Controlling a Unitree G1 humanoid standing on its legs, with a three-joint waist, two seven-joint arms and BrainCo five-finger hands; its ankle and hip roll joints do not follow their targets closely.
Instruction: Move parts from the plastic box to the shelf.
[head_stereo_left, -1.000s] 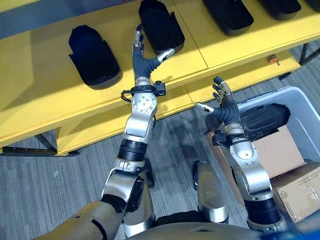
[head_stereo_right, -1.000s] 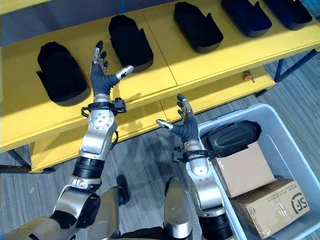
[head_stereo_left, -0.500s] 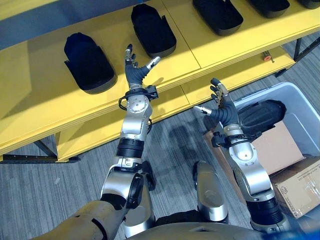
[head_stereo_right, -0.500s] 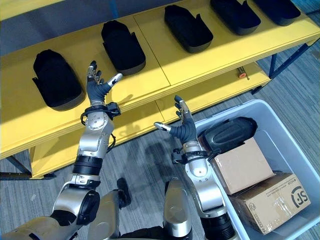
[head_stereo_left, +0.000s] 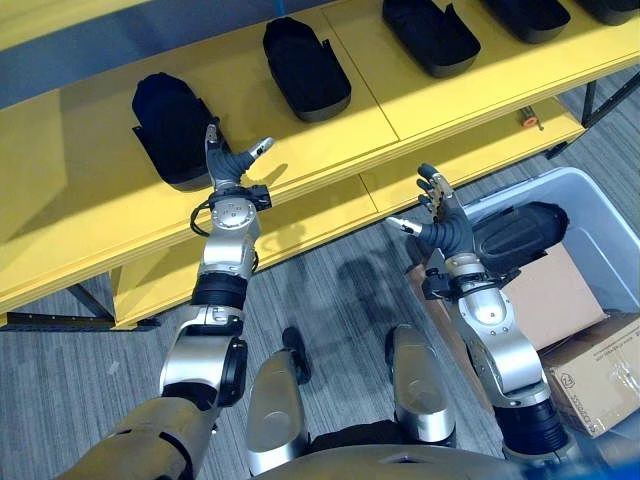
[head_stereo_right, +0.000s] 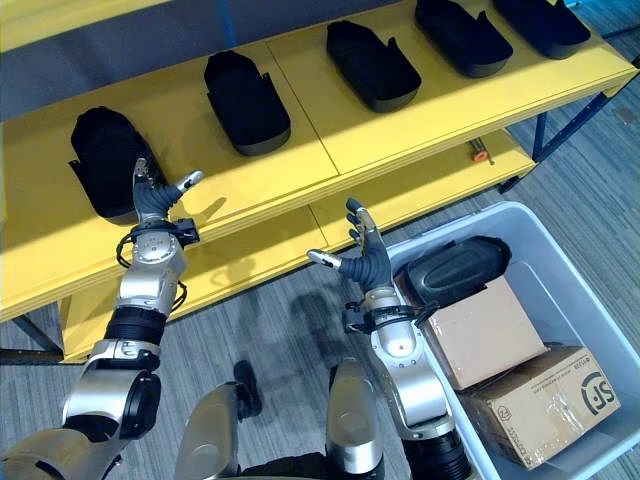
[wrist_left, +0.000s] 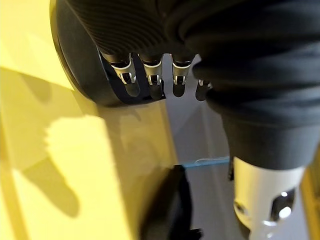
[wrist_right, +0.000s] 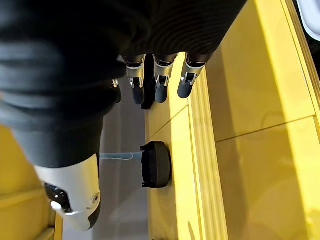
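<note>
**Entry: both hands empty, one part waiting in the box**

- Left hand (head_stereo_left: 232, 165): fingers straight and spread, thumb apart, holding nothing. It hangs over the front of the yellow shelf (head_stereo_left: 300, 140), just beside the leftmost shelved part (head_stereo_left: 168, 125).
- Right hand (head_stereo_left: 443, 222): fingers straight and apart, thumb out to the side, nothing in it. It is raised at the far left corner of the plastic box (head_stereo_left: 615, 215), close beside the black part (head_stereo_left: 520, 238) that lies there.
- Black part in the box: a rounded dark shell, lying across the top of a cardboard carton (head_stereo_left: 550, 300); a second carton (head_stereo_left: 600, 385) sits nearer the robot.
- Shelf stock: a row of like parts on the top board, among them a second part (head_stereo_left: 305, 68) and a third (head_stereo_left: 430, 35), each well apart from its neighbour. Bare yellow board lies between them.
- Handling note, as judgement: the step in hand looks like the reach for the boxed part. The right hand is nearer; it should come down over the shell's near end with fingers wide, curl round the rim rather than the smooth curved back, and lift clear of the box wall before swinging shelfward.
- Risk: the shell may slide on the carton if pushed before it is gripped.
</note>
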